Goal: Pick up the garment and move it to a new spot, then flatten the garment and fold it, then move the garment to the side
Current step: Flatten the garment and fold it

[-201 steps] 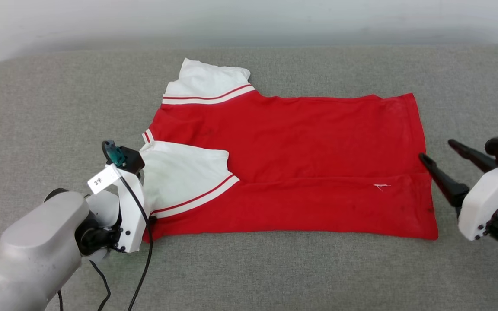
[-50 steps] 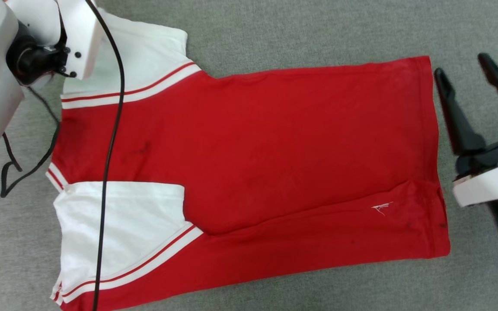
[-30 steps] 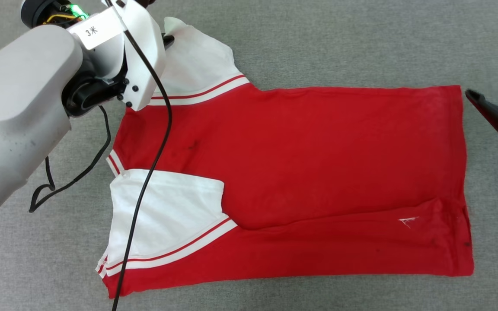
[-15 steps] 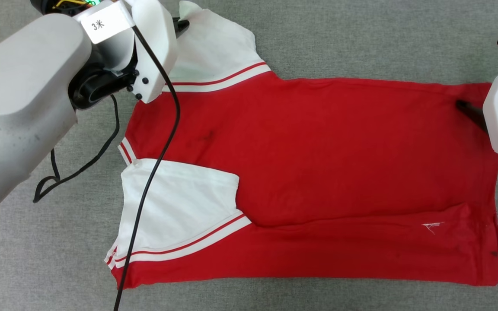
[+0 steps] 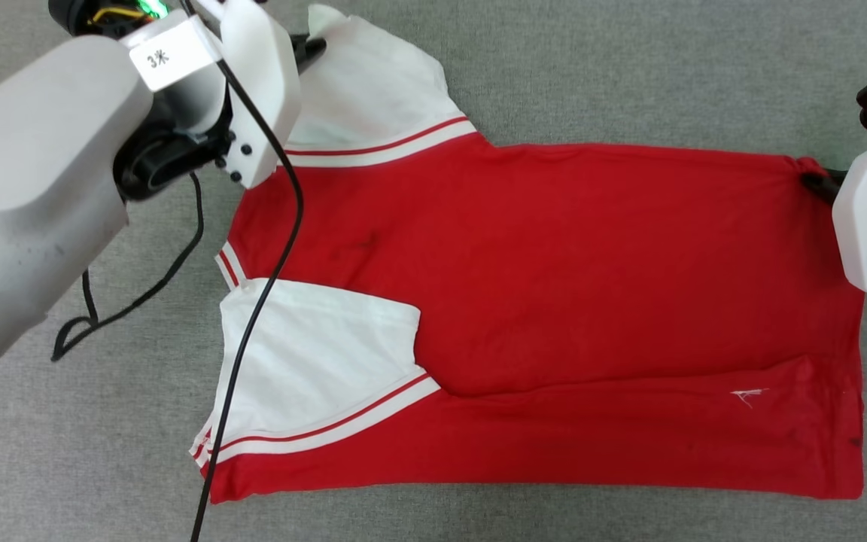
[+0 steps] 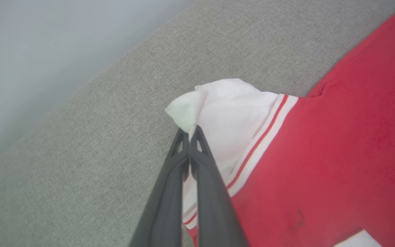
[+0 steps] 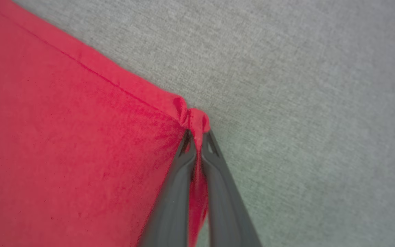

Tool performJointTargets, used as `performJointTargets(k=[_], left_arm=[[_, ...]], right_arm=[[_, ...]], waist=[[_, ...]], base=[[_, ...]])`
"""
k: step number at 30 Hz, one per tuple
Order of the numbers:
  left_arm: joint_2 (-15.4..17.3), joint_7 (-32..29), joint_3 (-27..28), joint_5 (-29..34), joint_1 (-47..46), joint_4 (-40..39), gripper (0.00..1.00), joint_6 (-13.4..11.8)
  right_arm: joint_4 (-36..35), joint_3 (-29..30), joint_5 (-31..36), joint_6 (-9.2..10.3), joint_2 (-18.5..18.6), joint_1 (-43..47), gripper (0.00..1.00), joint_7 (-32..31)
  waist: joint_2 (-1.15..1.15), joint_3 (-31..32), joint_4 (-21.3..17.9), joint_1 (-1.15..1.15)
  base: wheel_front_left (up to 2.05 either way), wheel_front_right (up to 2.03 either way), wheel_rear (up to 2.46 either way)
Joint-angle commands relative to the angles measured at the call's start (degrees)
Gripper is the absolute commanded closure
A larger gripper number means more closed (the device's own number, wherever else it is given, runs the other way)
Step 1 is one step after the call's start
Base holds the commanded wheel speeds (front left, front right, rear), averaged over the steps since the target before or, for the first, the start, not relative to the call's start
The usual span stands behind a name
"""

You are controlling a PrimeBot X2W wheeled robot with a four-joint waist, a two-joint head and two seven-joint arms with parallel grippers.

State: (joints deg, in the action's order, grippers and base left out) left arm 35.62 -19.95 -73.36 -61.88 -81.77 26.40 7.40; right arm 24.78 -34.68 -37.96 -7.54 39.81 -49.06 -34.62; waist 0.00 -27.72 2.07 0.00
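The garment [image 5: 554, 286] lies spread on the grey surface, plain red side up, collar end to the left and hem to the right. One white sleeve [image 5: 313, 361] is folded over the body. My left gripper [image 5: 311, 47] is shut on the far white sleeve's tip [image 6: 187, 109], which puckers up between the fingers [image 6: 170, 178]. My right gripper [image 5: 817, 183] is shut on the far hem corner [image 7: 194, 118], the red cloth bunched at the fingertips [image 7: 214, 151].
A grey fabric surface [image 5: 629, 68] extends all around the shirt. A black cable [image 5: 253, 324] from my left arm hangs across the folded sleeve and loops on the surface at the left [image 5: 80, 331]. A pale wall [image 6: 46, 44] rises past the far edge.
My right gripper has moved in from beside the hem and shut on the far hem corner. My left gripper has moved from the folded sleeve to the far sleeve tip. The head view shifted during this.
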Motion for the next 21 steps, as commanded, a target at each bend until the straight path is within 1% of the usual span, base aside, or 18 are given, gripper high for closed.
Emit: performJointTargets(k=[1, 5, 10, 16, 21], left_arm=[[0.5, 0.4, 0.0, 0.0, 1.4, 0.0, 1.0, 0.0], [1.1, 1.7, 0.0, 0.5, 3.7, -0.7, 1.0, 0.0], [2.5, 3.3, 0.0, 0.6, 7.6, -2.7, 1.0, 0.0], [4.7, 6.1, 0.0, 1.0, 13.0, -5.8, 1.0, 0.0], [6.6, 8.6, 0.0, 0.4, 18.0, -8.7, 1.0, -0.4]], right_arm=[[0.4, 0.1, 0.1, 0.11, 0.3, 1.1, 1.0, 1.9], [-0.4, 1.2, 0.0, 0.11, 0.2, 1.7, 1.0, 8.1], [-0.7, 2.7, -1.2, 0.11, -0.4, 5.5, 1.0, 13.5], [-0.7, 3.6, -1.2, 0.1, -0.5, 11.6, 1.0, 16.1], [-0.5, 4.2, -0.8, 0.1, -1.6, 15.7, 1.0, 17.5]], waist=[[0.0, 1.3, -0.2, 0.0], [0.0, 4.4, -0.3, 0.0], [0.0, 8.5, 0.0, 0.0], [0.0, 12.4, 0.5, 0.0], [0.0, 15.1, 1.0, 0.0]], base=[[0.0, 0.0, 0.0], [0.0, 0.0, 0.0], [0.0, 0.0, 0.0], [0.0, 0.0, 0.0], [0.0, 0.0, 0.0]])
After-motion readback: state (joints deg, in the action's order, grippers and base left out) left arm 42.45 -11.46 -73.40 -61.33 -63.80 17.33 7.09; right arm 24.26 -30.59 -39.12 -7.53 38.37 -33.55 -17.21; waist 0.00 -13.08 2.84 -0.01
